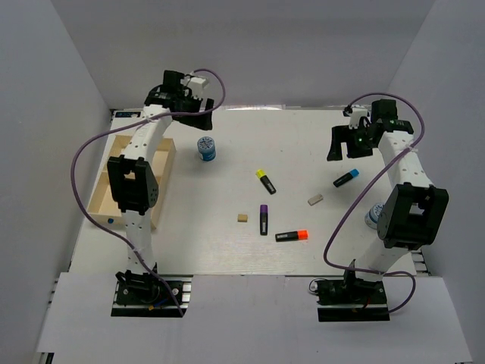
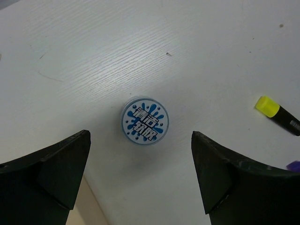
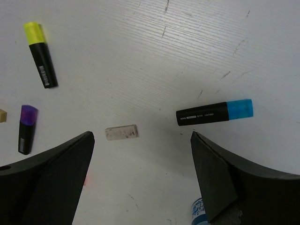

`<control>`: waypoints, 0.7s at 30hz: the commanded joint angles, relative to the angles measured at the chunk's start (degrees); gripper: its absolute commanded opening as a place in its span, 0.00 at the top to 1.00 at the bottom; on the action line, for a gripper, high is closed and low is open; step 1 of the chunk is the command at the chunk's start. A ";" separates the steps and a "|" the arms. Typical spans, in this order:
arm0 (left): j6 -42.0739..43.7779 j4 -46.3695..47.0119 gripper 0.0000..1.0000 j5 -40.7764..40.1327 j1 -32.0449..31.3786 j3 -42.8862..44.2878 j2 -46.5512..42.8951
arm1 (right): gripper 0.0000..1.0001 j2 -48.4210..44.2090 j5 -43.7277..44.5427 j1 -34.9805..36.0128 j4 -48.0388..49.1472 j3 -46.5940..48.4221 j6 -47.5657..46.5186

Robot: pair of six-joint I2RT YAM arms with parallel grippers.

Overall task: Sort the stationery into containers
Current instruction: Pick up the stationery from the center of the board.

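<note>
My left gripper (image 1: 201, 120) (image 2: 140, 173) is open and empty above a blue-and-white tub (image 1: 206, 148) (image 2: 145, 120). My right gripper (image 1: 347, 145) (image 3: 143, 173) is open and empty above the blue-capped highlighter (image 1: 345, 179) (image 3: 214, 113) and the grey eraser (image 1: 315, 200) (image 3: 121, 132). The yellow (image 1: 265, 181) (image 3: 40, 54), purple (image 1: 264, 218) (image 3: 26, 129) and orange (image 1: 292, 236) highlighters and the tan eraser (image 1: 242, 218) lie mid-table. A second tub (image 1: 372, 218) (image 3: 199, 212) stands by the right arm. The wood tray (image 1: 164, 163) sits at the left, partly hidden by the left arm.
The table's back edge and grey walls are close behind both grippers. The left arm's links and purple cable hang over the tray. A small blue item (image 1: 111, 221) shows at the tray's near corner. The yellow highlighter (image 2: 276, 114) also shows in the left wrist view.
</note>
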 commanded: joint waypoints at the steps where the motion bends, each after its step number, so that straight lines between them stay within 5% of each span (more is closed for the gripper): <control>1: 2.22 -3.64 0.02 -5.91 -2.58 5.87 2.32 | 0.11 -2.20 -4.20 -0.06 -0.47 -0.85 -1.06; 21: 2.66 -6.98 0.02 -13.84 -6.45 8.43 12.26 | 0.11 -1.15 -6.23 -0.06 0.15 -3.66 -1.76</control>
